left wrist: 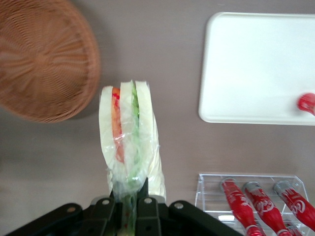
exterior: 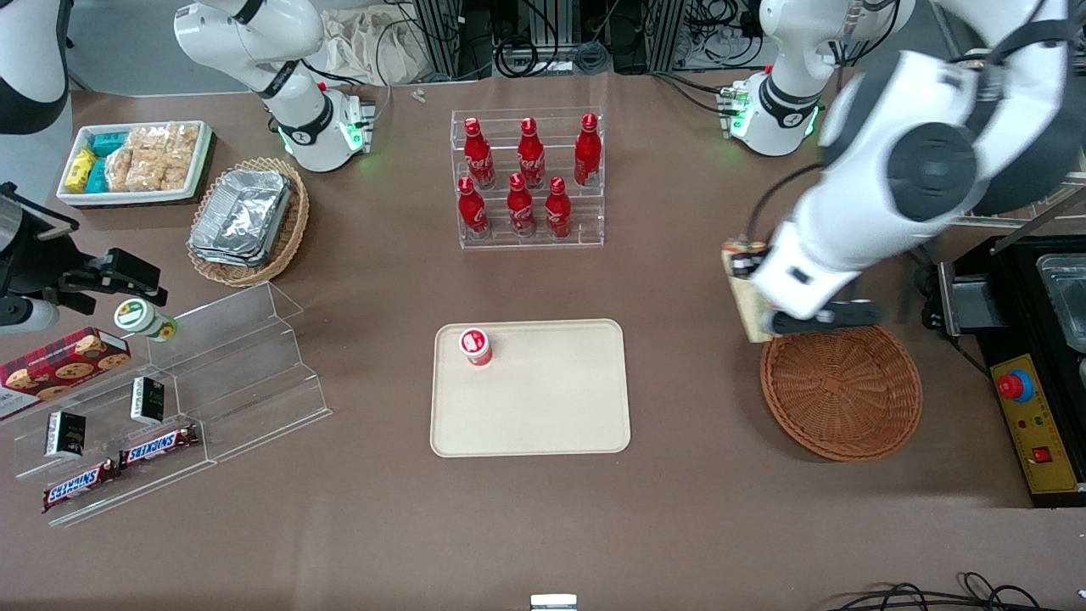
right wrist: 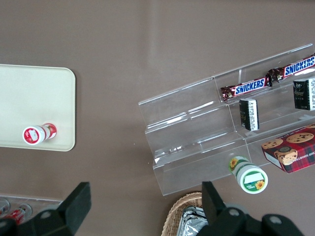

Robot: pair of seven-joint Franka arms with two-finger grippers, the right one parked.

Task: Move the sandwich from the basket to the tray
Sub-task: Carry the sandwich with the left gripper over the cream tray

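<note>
My left gripper [exterior: 766, 299] is shut on the sandwich [exterior: 747, 310], a plastic-wrapped wedge of pale bread with orange-red and green layers. It holds the sandwich in the air beside the rim of the reddish-brown wicker basket [exterior: 840, 392], on the side nearest the tray. In the left wrist view the fingers [left wrist: 145, 206] pinch the narrow end of the sandwich [left wrist: 129, 137] over bare table, between the basket [left wrist: 44, 54] and the tray [left wrist: 256, 69]. The basket holds nothing. The cream tray [exterior: 543, 416] lies mid-table and also shows in the right wrist view [right wrist: 34, 98].
A small red-and-white bottle [exterior: 476, 346] stands on the tray's corner. A clear rack of red bottles [exterior: 528, 180] stands farther from the camera than the tray. A black control box [exterior: 1039, 365] sits beside the basket. Snack shelves [exterior: 170, 399] lie toward the parked arm's end.
</note>
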